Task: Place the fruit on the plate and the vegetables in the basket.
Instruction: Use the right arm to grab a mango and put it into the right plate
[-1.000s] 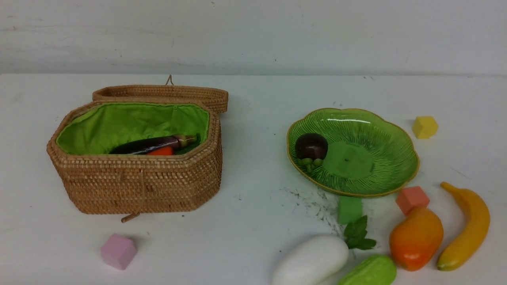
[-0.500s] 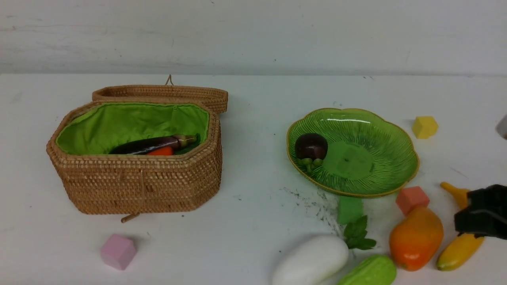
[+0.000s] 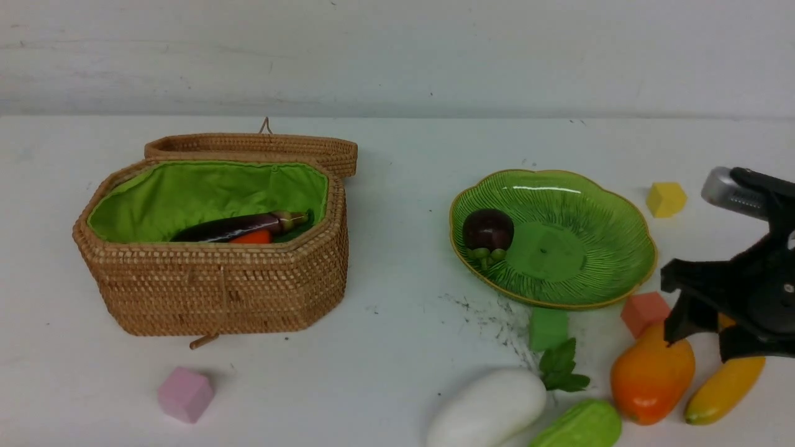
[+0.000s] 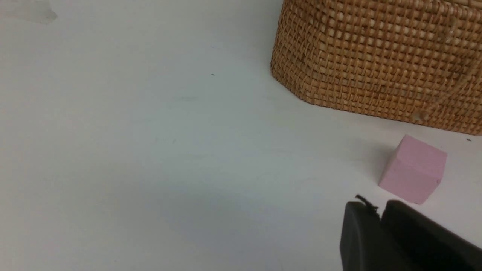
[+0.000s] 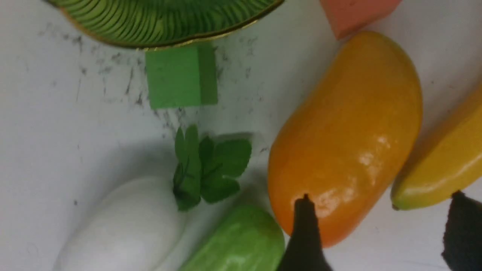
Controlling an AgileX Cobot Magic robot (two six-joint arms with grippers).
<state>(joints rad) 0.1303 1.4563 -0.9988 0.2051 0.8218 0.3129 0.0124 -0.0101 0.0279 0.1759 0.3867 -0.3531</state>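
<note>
Mango lay near-right on the bench under the right hand, its jaws spread; the left hand was closed, empty.

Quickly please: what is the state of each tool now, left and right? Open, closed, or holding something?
Left tool: closed, holding nothing.
Right tool: open, holding nothing, close to the mango and the banana.

right gripper moved in over mango and banana, jaws wider
</note>
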